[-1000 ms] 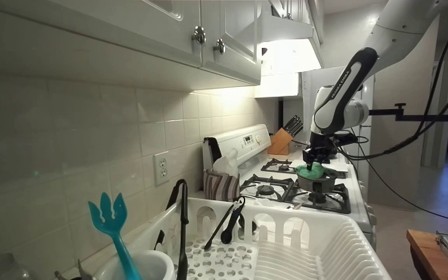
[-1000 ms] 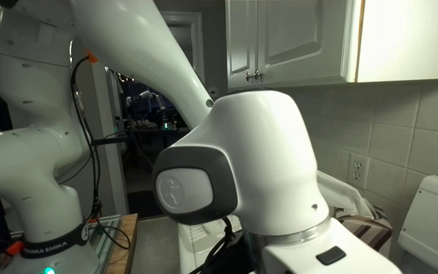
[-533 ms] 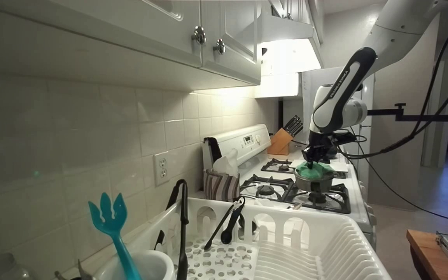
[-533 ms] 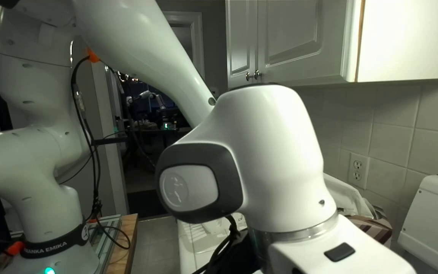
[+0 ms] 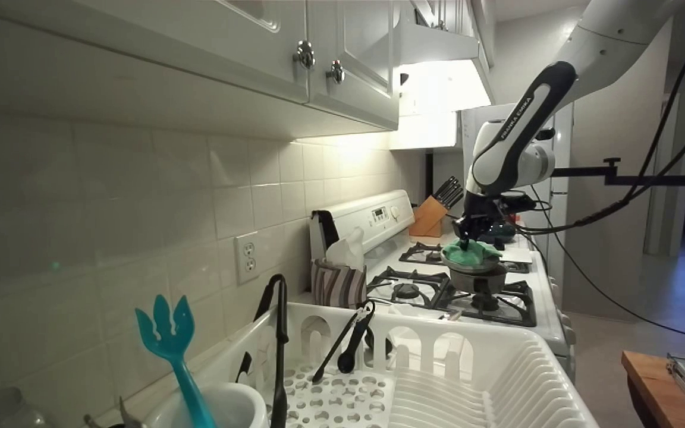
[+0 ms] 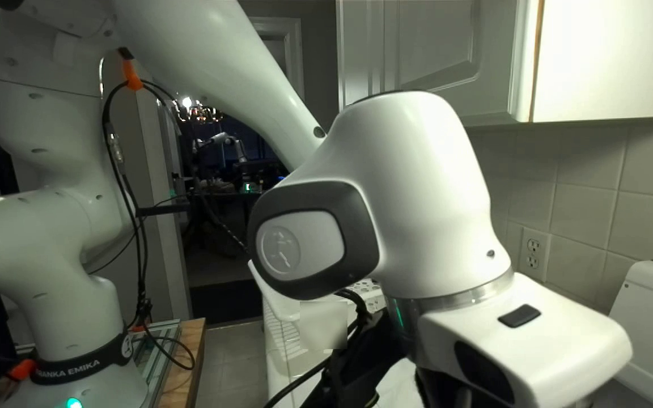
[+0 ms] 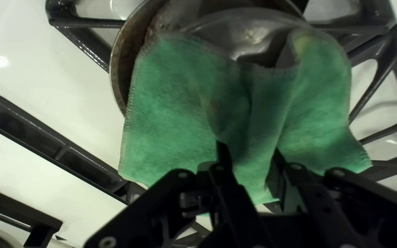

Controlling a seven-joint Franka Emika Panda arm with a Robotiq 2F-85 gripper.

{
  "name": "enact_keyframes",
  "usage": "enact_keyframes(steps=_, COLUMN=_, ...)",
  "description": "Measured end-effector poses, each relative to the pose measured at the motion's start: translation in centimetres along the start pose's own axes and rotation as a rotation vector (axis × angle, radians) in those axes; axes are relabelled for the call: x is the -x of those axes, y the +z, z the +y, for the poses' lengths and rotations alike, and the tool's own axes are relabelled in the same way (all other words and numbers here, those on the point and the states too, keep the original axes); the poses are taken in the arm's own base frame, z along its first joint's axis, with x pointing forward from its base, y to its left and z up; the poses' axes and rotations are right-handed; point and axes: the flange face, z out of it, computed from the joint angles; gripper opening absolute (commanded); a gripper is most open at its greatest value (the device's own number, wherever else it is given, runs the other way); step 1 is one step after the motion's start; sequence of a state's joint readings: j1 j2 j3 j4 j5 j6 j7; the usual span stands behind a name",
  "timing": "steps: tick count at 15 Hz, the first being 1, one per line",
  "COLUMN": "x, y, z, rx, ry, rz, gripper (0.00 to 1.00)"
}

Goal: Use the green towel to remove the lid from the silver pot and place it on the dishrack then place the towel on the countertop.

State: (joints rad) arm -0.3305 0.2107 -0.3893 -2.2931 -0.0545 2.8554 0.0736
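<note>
My gripper [image 5: 465, 239] is shut on the green towel [image 5: 471, 254], above the stove. In the wrist view its fingers [image 7: 248, 153] pinch a fold of the towel [image 7: 164, 113]; whatever is under the fold is hidden. The lid [image 5: 479, 269] hangs tilted beneath the towel, raised off the silver pot [image 5: 478, 282]. The lid's shiny edge [image 7: 253, 32] and the pot's rim [image 7: 120, 69] also show in the wrist view. The pot stands on the front burner. The white dishrack [image 5: 497, 351] is in the foreground of an exterior view.
Black tongs [image 5: 280, 345] and measuring spoons [image 5: 348, 356] stand in the dishrack. A striped tissue holder [image 5: 338, 284] is between rack and stove. A knife block [image 5: 429, 217] is behind the stove. The range hood [image 5: 440, 50] hangs above. White counter [image 6: 281, 368] shows beside the arm.
My gripper has moved up and left in an exterior view, with the towel and lid. The lid has come up off the pot and tilted. The pot has shifted slightly left.
</note>
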Motion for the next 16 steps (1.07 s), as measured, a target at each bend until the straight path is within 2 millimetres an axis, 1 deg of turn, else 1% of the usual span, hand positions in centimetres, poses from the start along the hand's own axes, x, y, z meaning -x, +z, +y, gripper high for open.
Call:
enact_keyframes(steps=4, x=-0.2, y=-1.1, z=-1.1, rx=-0.02, ry=-0.01, rz=-0.007, gripper=0.07)
enact_keyframes(steps=7, x=-0.2, y=-2.7, z=-3.0, rx=-0.064, ry=-0.015, rz=-0.028, gripper=0.07)
enact_keyframes(steps=9, x=-0.2, y=-4.4, z=-4.8, rx=-0.106, ry=-0.043, rz=-0.028, gripper=0.07)
enact_keyframes(steps=12, x=0.2, y=-7.3, z=-8.1, rx=-0.164, ry=-0.114, rz=-0.011, gripper=0.07)
enact_keyframes(steps=16, x=2.0, y=-10.4, z=-12.9, rx=-0.229, ry=-0.232, rz=0.002, gripper=0.07)
